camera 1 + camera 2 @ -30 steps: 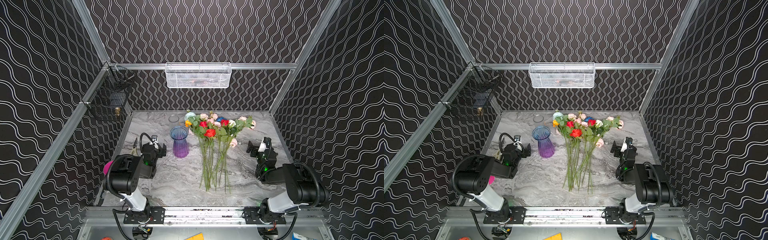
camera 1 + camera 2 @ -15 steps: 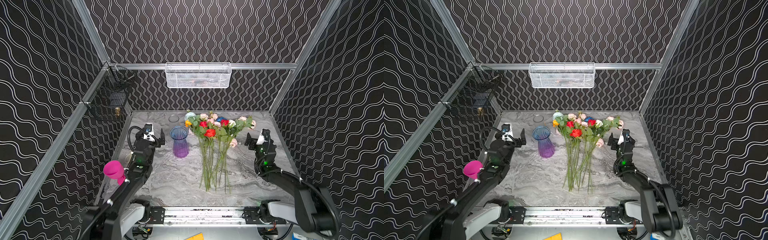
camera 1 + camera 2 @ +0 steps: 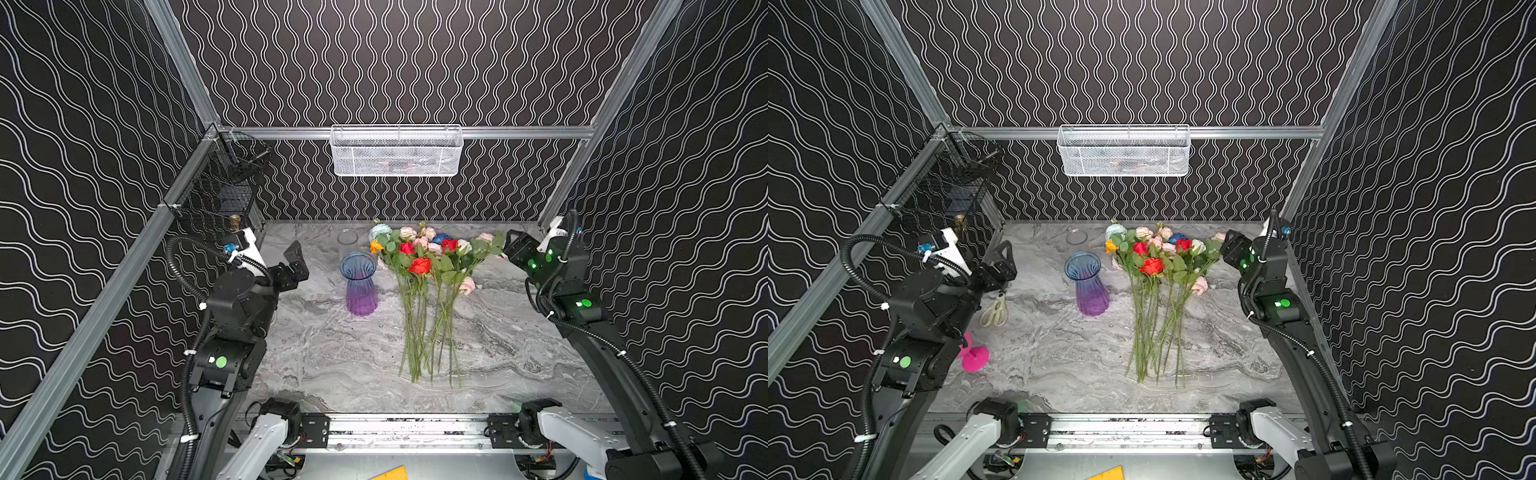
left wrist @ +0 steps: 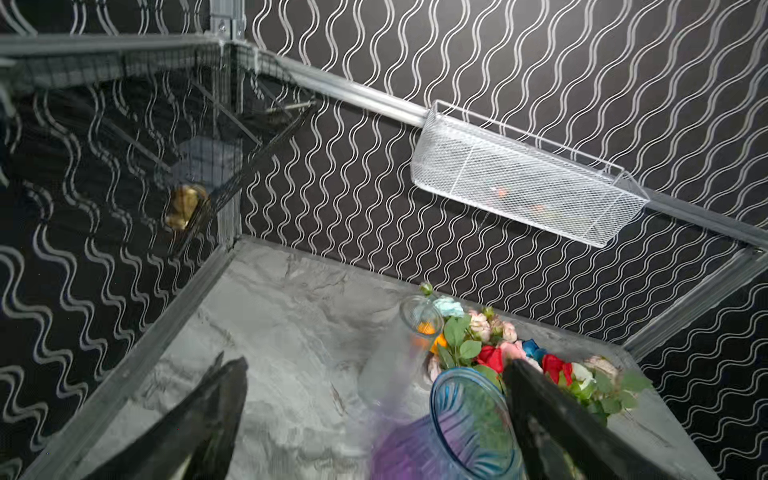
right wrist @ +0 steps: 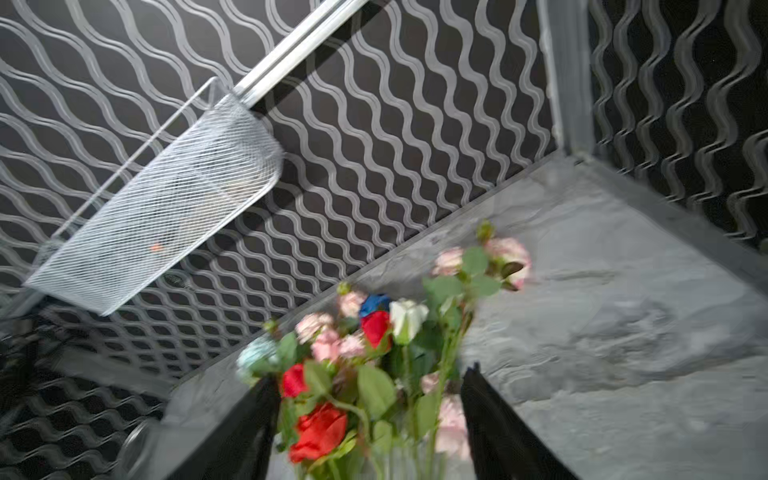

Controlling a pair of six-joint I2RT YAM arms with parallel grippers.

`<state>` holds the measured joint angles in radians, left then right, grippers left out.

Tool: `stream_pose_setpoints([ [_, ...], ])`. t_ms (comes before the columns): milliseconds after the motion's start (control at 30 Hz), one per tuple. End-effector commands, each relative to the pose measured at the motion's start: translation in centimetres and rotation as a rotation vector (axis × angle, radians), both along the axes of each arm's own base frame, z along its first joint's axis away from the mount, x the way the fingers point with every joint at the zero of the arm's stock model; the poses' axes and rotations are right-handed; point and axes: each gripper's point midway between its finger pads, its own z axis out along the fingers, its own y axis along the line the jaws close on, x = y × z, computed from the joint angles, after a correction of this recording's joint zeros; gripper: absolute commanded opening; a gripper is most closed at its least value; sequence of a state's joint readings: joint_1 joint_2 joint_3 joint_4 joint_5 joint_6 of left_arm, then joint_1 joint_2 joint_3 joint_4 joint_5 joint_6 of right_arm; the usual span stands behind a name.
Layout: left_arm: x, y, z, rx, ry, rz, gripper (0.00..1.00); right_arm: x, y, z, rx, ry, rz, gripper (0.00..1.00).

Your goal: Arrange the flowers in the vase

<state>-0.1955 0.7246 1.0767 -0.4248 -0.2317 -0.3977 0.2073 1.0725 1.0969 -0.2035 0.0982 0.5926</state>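
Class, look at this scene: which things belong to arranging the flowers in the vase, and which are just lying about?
Belong to the job: flowers, blue-purple vase, perhaps the clear vase behind it.
Just lying about: scissors, pink plastic piece, white mesh basket, black wire basket.

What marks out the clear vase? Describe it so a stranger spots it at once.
Start at the white mesh basket on the back wall and drop to the grey table below. Left of the flowers stand two vases; the clear vase is the farther one, colourless glass, unlike the blue-and-purple vase in front.
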Motion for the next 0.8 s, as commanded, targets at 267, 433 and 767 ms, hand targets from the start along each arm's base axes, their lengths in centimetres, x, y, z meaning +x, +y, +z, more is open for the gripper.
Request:
stream_pose_setpoints([
  [267,-1.2,-7.8,-11.9,-0.195,0.428,-0.393,0.93,-1.1,20.3,-4.3,-0.112,0.296,0.495,0.33],
  [433,-2.9,-7.9,-13.6,-0.239,0.423,-0.406,0.92,-1.8,26.6,-4.9,-0.215,0.318,0.621,0.52],
  [767,-4.1,-8.6,-19.4,-0.364,0.543,-0.4,0.91,-1.4,32.3,-7.9,-0.306,0.394,0.689,0.56],
])
